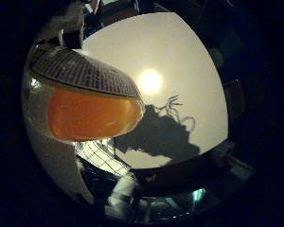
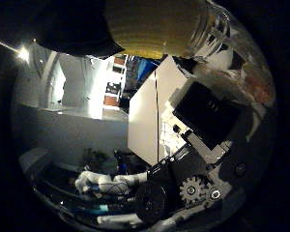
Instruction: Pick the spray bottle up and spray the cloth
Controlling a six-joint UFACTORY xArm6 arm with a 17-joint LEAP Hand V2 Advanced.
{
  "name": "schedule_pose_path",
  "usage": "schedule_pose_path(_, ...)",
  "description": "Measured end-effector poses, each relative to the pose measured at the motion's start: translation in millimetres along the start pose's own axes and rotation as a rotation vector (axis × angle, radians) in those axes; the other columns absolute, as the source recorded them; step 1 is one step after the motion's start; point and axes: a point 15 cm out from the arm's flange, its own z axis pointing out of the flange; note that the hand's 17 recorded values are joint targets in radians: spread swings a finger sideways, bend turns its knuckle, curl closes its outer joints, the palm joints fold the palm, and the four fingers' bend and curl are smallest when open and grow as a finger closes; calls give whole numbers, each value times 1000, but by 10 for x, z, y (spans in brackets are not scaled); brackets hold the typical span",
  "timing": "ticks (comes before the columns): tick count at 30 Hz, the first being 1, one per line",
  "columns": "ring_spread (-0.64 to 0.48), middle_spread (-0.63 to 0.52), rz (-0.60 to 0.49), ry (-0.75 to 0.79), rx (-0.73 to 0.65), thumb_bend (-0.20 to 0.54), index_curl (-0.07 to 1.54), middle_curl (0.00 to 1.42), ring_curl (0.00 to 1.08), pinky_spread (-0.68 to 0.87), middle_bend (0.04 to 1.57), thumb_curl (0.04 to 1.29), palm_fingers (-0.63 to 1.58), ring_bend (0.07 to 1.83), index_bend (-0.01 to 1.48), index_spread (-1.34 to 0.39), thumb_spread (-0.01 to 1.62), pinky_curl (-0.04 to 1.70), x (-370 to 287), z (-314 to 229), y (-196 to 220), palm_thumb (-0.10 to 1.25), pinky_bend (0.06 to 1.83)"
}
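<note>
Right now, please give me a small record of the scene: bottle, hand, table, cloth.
bottle: orange, close against the palm, off the table
hand: curled round the bottle
table: white, below the hand, bearing its shadow
cloth: white with dark grid lines, by the bottle's lower edge

You are looking at a spray bottle (image 1: 92, 118) showing glossy translucent orange plastic under a finely printed label, above a counter (image 1: 189, 61) looking smooth and matt white.
</note>
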Motion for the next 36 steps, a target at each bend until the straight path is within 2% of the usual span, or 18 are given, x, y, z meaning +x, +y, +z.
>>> schedule_pose_path(6,-152,-86,-102,152,-117,-16,670,588,560,-204,1334,737,1219,1449,1162,-182,882,849,-421,108,11,1064,1157)
schedule_pose_path(16,-152,-86,-269,502,-319,-17,665,585,559,-210,1340,747,1221,1448,1164,-182,898,889,-979,391,72,1048,1133)
schedule_pose_path(29,-152,-87,-370,798,-593,-16,666,585,560,-227,1340,750,1218,1450,1157,-185,912,908,-1284,1106,269,1034,1123)
schedule_pose_path(36,-152,-87,-412,909,-645,-17,669,586,559,-243,1339,745,1218,1450,1155,-186,914,912,-1326,1417,270,1028,1120)
